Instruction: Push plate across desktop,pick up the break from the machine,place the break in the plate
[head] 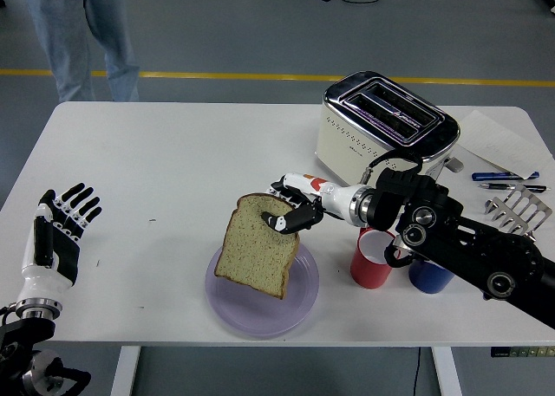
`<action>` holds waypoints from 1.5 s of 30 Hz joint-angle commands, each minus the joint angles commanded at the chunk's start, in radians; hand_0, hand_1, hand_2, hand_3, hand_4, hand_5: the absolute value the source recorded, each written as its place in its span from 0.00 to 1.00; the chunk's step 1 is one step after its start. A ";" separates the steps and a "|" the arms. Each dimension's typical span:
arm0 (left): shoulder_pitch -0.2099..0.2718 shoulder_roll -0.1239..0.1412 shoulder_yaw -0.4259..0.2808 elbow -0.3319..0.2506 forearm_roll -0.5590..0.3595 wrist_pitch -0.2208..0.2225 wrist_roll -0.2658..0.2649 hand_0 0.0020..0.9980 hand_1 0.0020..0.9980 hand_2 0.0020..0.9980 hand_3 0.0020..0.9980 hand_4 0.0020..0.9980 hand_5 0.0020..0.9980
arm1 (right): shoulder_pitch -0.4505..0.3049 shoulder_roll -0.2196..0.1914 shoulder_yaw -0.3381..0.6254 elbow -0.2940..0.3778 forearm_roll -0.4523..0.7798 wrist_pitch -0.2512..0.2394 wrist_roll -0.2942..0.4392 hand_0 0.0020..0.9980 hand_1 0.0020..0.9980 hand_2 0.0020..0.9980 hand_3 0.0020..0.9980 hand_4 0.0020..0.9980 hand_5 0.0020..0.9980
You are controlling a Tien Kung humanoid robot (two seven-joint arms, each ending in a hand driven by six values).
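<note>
My right hand (pixel 290 216) is shut on a slice of brown bread (pixel 254 256), pinching its top right corner. The slice hangs tilted just over the lilac plate (pixel 299 305), covering the plate's left and middle part; I cannot tell whether its lower edge touches the plate. The cream toaster (pixel 386 136) stands at the back right with both slots showing nothing in them. My left hand (pixel 59 231) rests open at the table's left edge, fingers spread upward, holding nothing.
A red mug (pixel 368 266) and a blue mug (pixel 425 275) stand right of the plate, partly under my right forearm. A metal toast rack (pixel 519 210), pens (pixel 507 181) and paper lie at far right. A person's legs (pixel 82 36) stand beyond the far left edge.
</note>
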 joint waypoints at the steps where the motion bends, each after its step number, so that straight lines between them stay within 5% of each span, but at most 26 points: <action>1: -0.001 0.000 0.001 0.000 0.000 0.000 0.000 0.76 0.73 0.75 0.66 0.54 1.00 | 0.000 0.006 -0.007 -0.008 -0.001 -0.001 0.001 0.15 0.19 0.31 0.36 0.20 0.00; 9: -0.007 0.000 0.002 0.002 -0.001 0.001 -0.002 0.76 0.73 0.75 0.66 0.53 1.00 | -0.012 0.050 -0.059 -0.105 -0.007 -0.034 0.035 0.17 0.22 0.31 0.37 0.20 0.00; 10: -0.007 -0.001 0.002 0.002 -0.001 0.002 -0.002 0.77 0.75 0.76 0.66 0.52 1.00 | -0.013 0.051 -0.063 -0.112 -0.002 -0.040 0.039 0.28 0.27 0.37 0.38 0.21 0.00; 16: -0.009 0.000 0.008 0.005 -0.003 0.004 -0.003 0.77 0.75 0.76 0.66 0.52 1.00 | -0.017 0.064 -0.088 -0.161 0.015 -0.073 0.083 0.28 0.27 0.37 0.38 0.21 0.00; 17: -0.010 0.001 0.012 0.005 -0.004 0.005 -0.005 0.77 0.75 0.76 0.67 0.52 1.00 | -0.017 0.066 -0.092 -0.171 0.023 -0.069 0.096 0.35 0.33 0.40 0.42 0.24 0.00; 22: -0.014 0.000 0.025 0.006 -0.009 0.008 -0.010 0.77 0.75 0.76 0.67 0.52 1.00 | -0.020 0.074 -0.103 -0.209 0.041 -0.063 0.154 0.35 0.33 0.40 0.42 0.24 0.00; 23: -0.015 0.000 0.027 0.006 -0.009 0.010 -0.012 0.77 0.74 0.76 0.65 0.52 1.00 | -0.020 0.076 -0.104 -0.217 0.035 -0.061 0.168 0.38 0.45 0.52 0.53 0.38 0.25; 28: -0.019 -0.004 0.025 0.004 -0.018 0.031 -0.033 0.77 0.74 0.76 0.65 0.52 1.00 | -0.020 0.079 -0.107 -0.243 -0.036 -0.044 0.205 0.38 0.45 0.52 0.53 0.38 0.25; 29: -0.019 -0.003 0.023 0.003 -0.019 0.033 -0.035 0.77 0.73 0.76 0.65 0.51 1.00 | -0.020 0.080 -0.104 -0.250 -0.050 -0.046 0.216 0.51 0.57 0.61 0.76 0.57 0.37; 33: -0.020 -0.002 0.019 0.001 -0.021 0.037 -0.039 0.77 0.73 0.76 0.65 0.51 1.00 | -0.017 0.087 -0.093 -0.273 -0.099 -0.059 0.250 0.51 0.57 0.61 0.76 0.57 0.37; 34: -0.020 -0.003 0.019 0.001 -0.022 0.039 -0.040 0.75 0.72 0.75 0.64 0.51 1.00 | -0.017 0.088 -0.091 -0.279 -0.112 -0.059 0.259 0.68 0.71 0.74 0.88 0.69 0.45; 40: -0.022 -0.006 0.019 0.002 -0.030 0.053 -0.057 0.75 0.72 0.75 0.64 0.51 1.00 | -0.017 0.089 -0.095 -0.307 -0.189 -0.037 0.292 0.68 0.71 0.74 0.88 0.69 0.45; 41: -0.022 -0.006 0.019 0.002 -0.031 0.053 -0.058 0.74 0.69 0.74 0.62 0.51 1.00 | -0.017 0.089 -0.095 -0.308 -0.192 -0.036 0.293 0.80 0.80 0.87 0.94 0.74 0.49; 45: -0.022 -0.004 0.018 0.003 -0.034 0.058 -0.063 0.74 0.69 0.74 0.62 0.51 1.00 | -0.018 0.088 -0.098 -0.321 -0.265 -0.043 0.323 0.80 0.80 0.87 0.94 0.74 0.49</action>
